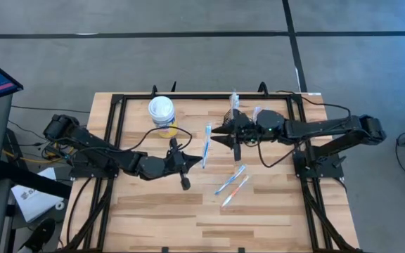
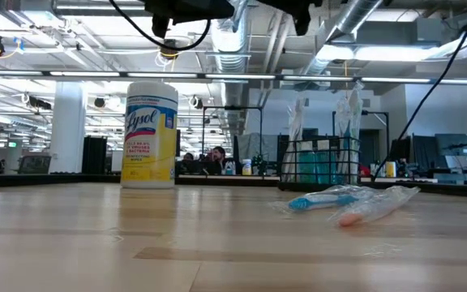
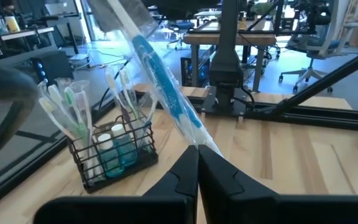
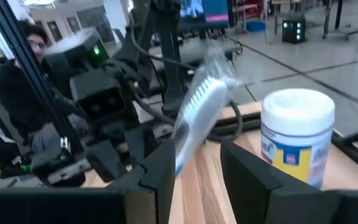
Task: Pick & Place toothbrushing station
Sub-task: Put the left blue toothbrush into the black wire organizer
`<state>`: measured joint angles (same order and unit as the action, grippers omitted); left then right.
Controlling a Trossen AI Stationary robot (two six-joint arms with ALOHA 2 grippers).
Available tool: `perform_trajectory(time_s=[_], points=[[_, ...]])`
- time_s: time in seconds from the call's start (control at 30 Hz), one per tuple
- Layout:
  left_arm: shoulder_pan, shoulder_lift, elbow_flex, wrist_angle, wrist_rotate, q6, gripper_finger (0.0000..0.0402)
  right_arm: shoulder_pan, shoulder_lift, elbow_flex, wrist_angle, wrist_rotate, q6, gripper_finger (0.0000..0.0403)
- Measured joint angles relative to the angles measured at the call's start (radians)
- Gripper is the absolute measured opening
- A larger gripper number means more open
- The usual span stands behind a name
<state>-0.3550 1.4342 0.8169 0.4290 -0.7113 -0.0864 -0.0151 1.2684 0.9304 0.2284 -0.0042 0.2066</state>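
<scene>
The left arm reaches in low from its side and bends at the elbow. The left gripper (image 3: 197,163) sits near the middle, and its jaws are pressed tight together. They pinch the bottom end of a wrapped toothbrush (image 3: 160,81), which sticks up and away from the jaws at a slant.

The right arm stretches out nearly straight toward the middle. The right gripper (image 4: 194,171) points at the left one. Its jaws stand apart, with a gap between them. The brush end of the same wrapped toothbrush pokes into that gap, near one jaw. I cannot tell if the jaws touch it.
</scene>
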Motion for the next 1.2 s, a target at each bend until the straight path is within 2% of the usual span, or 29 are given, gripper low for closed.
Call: perform_trajectory(time_s=[0.53,0.63,0.77,0.97,1.2], points=[[0.001,0.001,-0.012,0.008,-0.004,-0.001,0.0,-0.006,0.092,0.003,0.162,-0.032,0.002,0.0118],[0.001,0.001,-0.024,0.016,-0.004,-0.005,0.0,-0.008,0.09,0.0,0.176,-0.072,0.003,0.0115],[0.001,0.001,-0.031,0.039,-0.004,-0.006,0.0,-0.007,0.094,0.002,0.169,-0.085,0.003,0.0089],[0.001,0.001,-0.031,0.048,-0.007,-0.004,0.0,-0.007,0.111,0.001,0.167,-0.092,-0.034,0.0012],[0.003,0.001,-0.031,0.05,-0.001,0.008,0.0004,0.003,0.093,0.002,0.133,-0.087,-0.068,0.0006]])
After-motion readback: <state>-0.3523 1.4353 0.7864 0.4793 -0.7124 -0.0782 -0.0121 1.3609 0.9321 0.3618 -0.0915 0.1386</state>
